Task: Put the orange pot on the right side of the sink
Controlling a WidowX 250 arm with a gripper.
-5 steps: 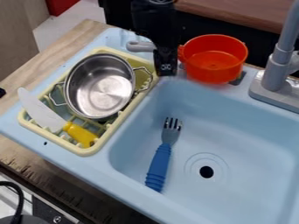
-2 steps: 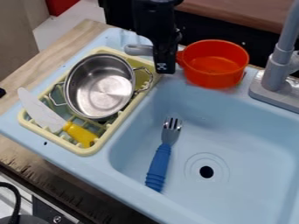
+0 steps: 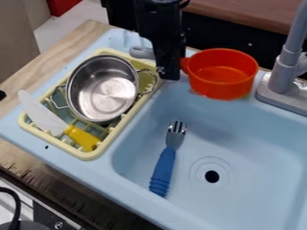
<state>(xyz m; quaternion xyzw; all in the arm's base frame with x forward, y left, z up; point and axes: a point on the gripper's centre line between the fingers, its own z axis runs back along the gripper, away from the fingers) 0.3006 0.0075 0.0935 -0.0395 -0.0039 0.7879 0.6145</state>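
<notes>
In the camera view, my fingers point(image 3: 170, 72) grip the orange pot point(image 3: 221, 84) by its handle, over the back edge of the sink point(image 3: 258, 152). The sink holds a blue-handled fork point(image 3: 163, 168); the yellow rack point(image 3: 88, 155) carries a steel pot point(image 3: 103, 95) and a knife point(image 3: 82, 137).

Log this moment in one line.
tool: holding orange pot by handle; pot: above sink's back edge; fork: in basin; steel pot, knife: in rack
</notes>
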